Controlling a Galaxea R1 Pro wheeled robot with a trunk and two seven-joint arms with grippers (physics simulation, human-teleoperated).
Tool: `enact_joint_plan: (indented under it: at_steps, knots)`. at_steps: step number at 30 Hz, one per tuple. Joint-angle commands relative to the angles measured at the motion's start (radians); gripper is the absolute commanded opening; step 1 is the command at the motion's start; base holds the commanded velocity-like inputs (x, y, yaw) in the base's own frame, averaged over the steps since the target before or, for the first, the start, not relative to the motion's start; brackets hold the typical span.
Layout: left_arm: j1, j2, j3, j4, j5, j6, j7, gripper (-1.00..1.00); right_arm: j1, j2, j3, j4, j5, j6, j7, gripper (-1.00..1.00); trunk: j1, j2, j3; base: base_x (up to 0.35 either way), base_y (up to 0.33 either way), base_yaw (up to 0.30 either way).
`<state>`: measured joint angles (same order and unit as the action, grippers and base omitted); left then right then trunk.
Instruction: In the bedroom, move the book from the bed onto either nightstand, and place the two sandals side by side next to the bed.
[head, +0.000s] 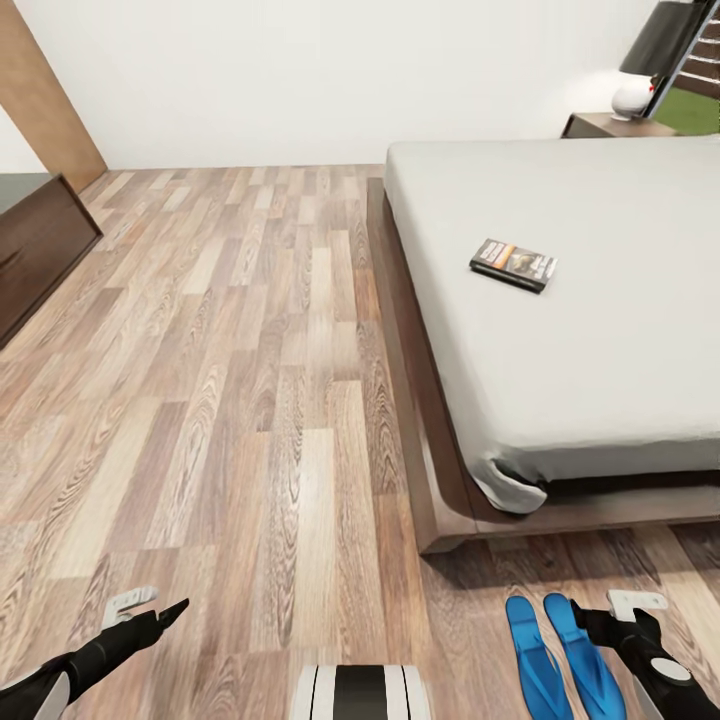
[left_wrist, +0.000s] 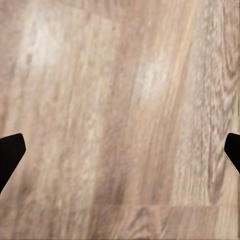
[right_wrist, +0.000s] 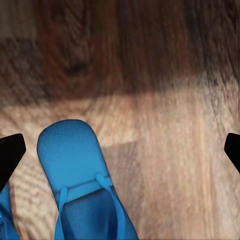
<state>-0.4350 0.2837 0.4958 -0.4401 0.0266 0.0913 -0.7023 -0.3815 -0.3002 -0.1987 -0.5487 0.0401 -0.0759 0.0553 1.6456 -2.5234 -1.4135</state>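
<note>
The book (head: 513, 264) lies flat on the bed (head: 600, 330), well in from the mattress's left edge and near corner. The two sandals (head: 562, 655) lie side by side on the wood floor (head: 250, 400), just off the bed frame's near edge. The right gripper (head: 612, 617) hangs just right of them, jaws wide apart. The left gripper (head: 140, 608) hovers over bare boards at near left, jaws spread. A broad stretch of floor runs between the bed and the dresser (head: 35, 250) at far left. A nightstand (head: 615, 125) stands beyond the bed's far edge.

both arms low, left gripper (head: 150, 606) and right gripper (head: 612, 608) spread wide.
</note>
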Motion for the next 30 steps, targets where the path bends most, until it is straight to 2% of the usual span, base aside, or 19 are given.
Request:
enact_joint_plan:
  at_steps: [1,6,7,8,9,12,14,18,19,20,21,24,26,30]
  knots:
    - [-0.001,-0.001,0.005,0.000,0.003,0.010,-0.006,1.00,0.000,0.000,-0.006,0.001,0.004,-0.003,0.007,1.00,-0.001,0.000,0.003,0.000,0.000,0.000]
    - [0.000,-0.003,0.005,0.001,0.003,0.010,-0.006,1.00,0.001,0.000,-0.007,0.001,-0.020,-0.002,0.014,1.00,-0.003,0.001,0.023,0.000,0.000,0.000]
    - [-0.001,-0.007,0.004,0.008,0.003,0.010,-0.006,1.00,0.001,0.000,-0.008,0.001,-0.078,0.000,0.016,1.00,-0.003,0.001,0.027,0.000,0.000,0.000]
    - [-0.001,-0.007,0.004,0.011,0.003,0.010,-0.006,1.00,0.002,0.000,-0.008,0.001,-0.097,0.001,0.017,1.00,-0.004,0.002,0.030,0.000,0.000,0.000]
    - [0.000,-0.008,0.004,0.019,0.003,0.010,-0.006,1.00,0.002,0.000,-0.008,0.002,-0.136,0.002,0.020,1.00,-0.004,0.002,0.034,0.000,0.000,0.000]
    - [0.000,-0.014,0.004,0.043,0.001,0.009,-0.006,1.00,0.003,0.000,-0.007,0.002,-0.194,0.003,0.046,1.00,-0.006,0.003,0.046,0.000,0.000,0.000]
    - [0.001,-0.022,0.004,0.065,-0.001,0.007,-0.006,1.00,0.004,0.000,-0.007,0.003,-0.224,0.004,0.132,1.00,-0.006,0.003,0.054,0.000,0.000,0.000]
    - [0.005,-0.030,0.003,0.099,-0.003,-0.010,-0.006,1.00,0.005,-0.001,-0.008,0.043,-0.239,0.005,0.310,1.00,-0.008,0.004,0.069,0.000,0.000,0.000]
    - [0.006,-0.033,0.003,0.111,-0.003,-0.019,-0.006,1.00,0.005,-0.002,-0.008,0.084,-0.242,0.004,0.384,1.00,-0.009,0.004,0.073,0.000,0.000,0.000]
    - [0.006,-0.035,0.003,0.116,-0.004,-0.023,-0.006,1.00,0.005,-0.002,-0.008,0.107,-0.243,0.004,0.420,1.00,-0.009,0.004,0.077,0.000,0.000,0.000]
    - [0.006,-0.038,0.001,0.127,-0.004,-0.030,-0.006,1.00,0.006,-0.004,-0.008,0.154,-0.245,0.004,0.483,1.00,-0.010,0.005,0.081,0.000,0.000,0.000]
    - [0.007,-0.043,-0.002,0.140,-0.005,-0.037,-0.006,1.00,0.006,-0.007,-0.009,0.216,-0.246,0.004,0.553,1.00,-0.011,0.005,0.092,0.000,0.000,0.000]
    - [0.007,-0.060,-0.008,0.148,-0.005,-0.041,-0.006,1.00,0.006,-0.009,-0.009,0.264,-0.247,0.003,0.598,1.00,-0.012,0.006,0.100,0.000,0.000,0.000]
    - [0.008,-0.078,-0.039,0.153,-0.004,-0.044,-0.006,1.00,0.006,-0.004,-0.009,0.293,-0.246,-0.004,0.620,1.00,-0.014,0.007,0.116,0.000,0.000,0.000]
